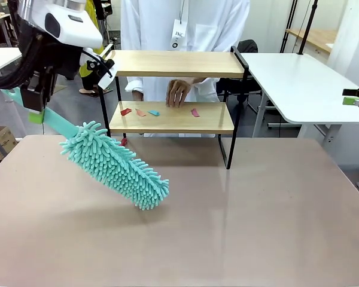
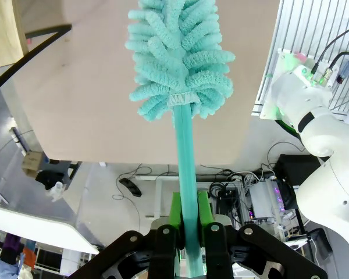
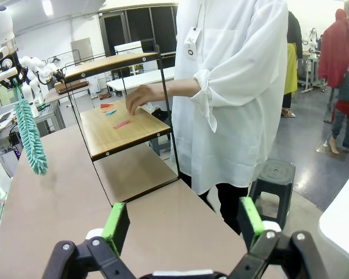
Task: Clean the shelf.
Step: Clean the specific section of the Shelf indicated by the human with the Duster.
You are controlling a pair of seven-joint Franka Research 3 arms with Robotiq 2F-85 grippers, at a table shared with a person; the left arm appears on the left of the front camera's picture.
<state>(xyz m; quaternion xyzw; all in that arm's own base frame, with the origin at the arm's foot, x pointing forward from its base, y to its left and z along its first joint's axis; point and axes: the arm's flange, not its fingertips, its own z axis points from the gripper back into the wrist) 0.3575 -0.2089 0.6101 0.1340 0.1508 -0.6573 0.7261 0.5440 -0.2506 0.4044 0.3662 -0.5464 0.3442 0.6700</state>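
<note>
The shelf (image 1: 173,119) stands at the table's far middle, two wooden boards in a black frame. Several small coloured scraps (image 1: 152,112) lie on its lower board, and the person's hand (image 1: 178,92) rests among them. My left gripper (image 1: 36,110) is shut on the teal handle of a fluffy teal duster (image 1: 116,167), whose head hangs tilted above the table, left of and in front of the shelf. The left wrist view shows green pads (image 2: 175,214) clamping the handle (image 2: 186,168). My right gripper (image 3: 183,229) is open with nothing in it, off the table's right side (image 1: 356,100).
A person in a white coat (image 3: 232,87) stands behind the shelf (image 3: 113,125). A black stool (image 3: 273,174) stands next to them. A white table (image 1: 299,78) is at the back right. The brown tabletop (image 1: 227,227) in front of the shelf is bare.
</note>
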